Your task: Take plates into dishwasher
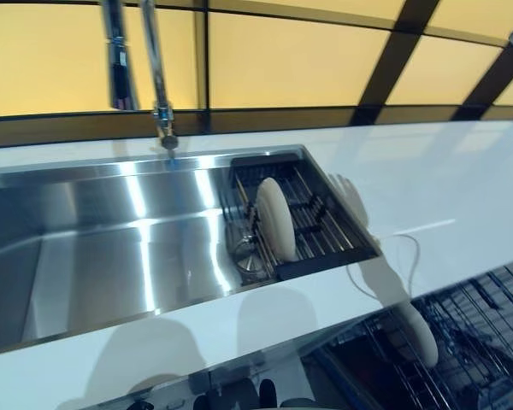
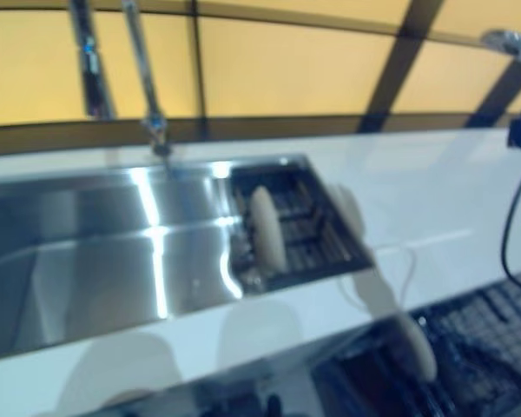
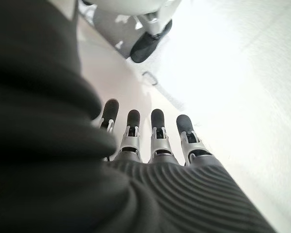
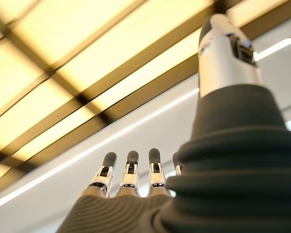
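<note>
A white plate (image 1: 275, 218) stands on edge in a dark dish rack (image 1: 329, 226) at the right end of the steel sink (image 1: 111, 256). A second white plate (image 1: 416, 335) stands in the open dishwasher's wire rack (image 1: 479, 325), below the counter's front edge at the lower right. My right hand shows partly at the top right of the eye views; my left hand doesn't show in them. My left hand (image 3: 160, 141) shows in its wrist view with straight fingers, empty, over a pale floor. My right hand (image 4: 131, 179) shows in its wrist view with straight fingers, empty, facing the yellow windows.
A tall faucet (image 1: 158, 77) rises behind the sink. The white counter (image 1: 445, 188) runs right of the sink and along its front. Yellow window panes with dark frames stand behind the counter.
</note>
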